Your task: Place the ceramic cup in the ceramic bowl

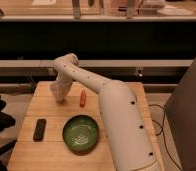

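The ceramic bowl (80,133), wide and green with a dark rim, sits empty on the wooden table near its front middle. My white arm reaches from the right front across the table to the far left. There my gripper (59,96) points down, just above the tabletop. It is shut around a small white shape that I take for the ceramic cup (55,91). The cup blends with the gripper and is mostly hidden. Cup and gripper are well behind and to the left of the bowl.
A small red-orange object (82,98) lies just right of the gripper. A flat black object (39,129) lies left of the bowl. The wooden table (46,150) ends close behind the gripper, before a dark counter. A grey panel stands at the right.
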`<state>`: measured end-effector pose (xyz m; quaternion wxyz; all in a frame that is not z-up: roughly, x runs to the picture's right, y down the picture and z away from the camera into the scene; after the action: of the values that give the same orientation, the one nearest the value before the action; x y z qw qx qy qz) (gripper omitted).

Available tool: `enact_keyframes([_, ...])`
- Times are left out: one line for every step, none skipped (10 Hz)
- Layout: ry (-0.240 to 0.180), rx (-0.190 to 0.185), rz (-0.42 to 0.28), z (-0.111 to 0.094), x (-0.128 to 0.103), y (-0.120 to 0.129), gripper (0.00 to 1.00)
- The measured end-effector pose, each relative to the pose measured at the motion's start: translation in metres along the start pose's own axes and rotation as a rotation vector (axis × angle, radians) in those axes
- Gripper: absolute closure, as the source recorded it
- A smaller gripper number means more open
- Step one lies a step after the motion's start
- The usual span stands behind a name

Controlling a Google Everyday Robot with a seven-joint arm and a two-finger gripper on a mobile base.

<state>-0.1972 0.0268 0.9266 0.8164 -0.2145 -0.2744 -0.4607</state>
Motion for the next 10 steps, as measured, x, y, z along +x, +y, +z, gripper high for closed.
enact_keyframes([0.008, 0.003, -0.005, -0.008, -0.005, 0.0, 0.98])
enact_keyframes([0.016, 0.007, -0.009, -0.019, -0.009, -0.001, 0.98])
enact_keyframes([0.022, 0.009, -0.01, -0.028, -0.01, -0.002, 0.98])
enact_keyframes([0.028, 0.011, -0.009, -0.034, -0.009, -0.001, 0.98])
enact_keyframes([0.032, 0.012, -0.011, -0.034, -0.008, 0.0, 0.98])
enact_keyframes([0.033, 0.016, -0.014, -0.032, -0.01, 0.003, 0.98])
enact_keyframes([0.036, 0.019, -0.014, -0.034, -0.012, 0.006, 0.98])
enact_keyframes([0.04, 0.024, -0.012, -0.042, -0.015, 0.009, 0.98])
enact_keyframes([0.046, 0.029, -0.01, -0.054, -0.018, 0.011, 0.98])
enact_keyframes([0.048, 0.032, -0.011, -0.061, -0.02, 0.011, 0.98])
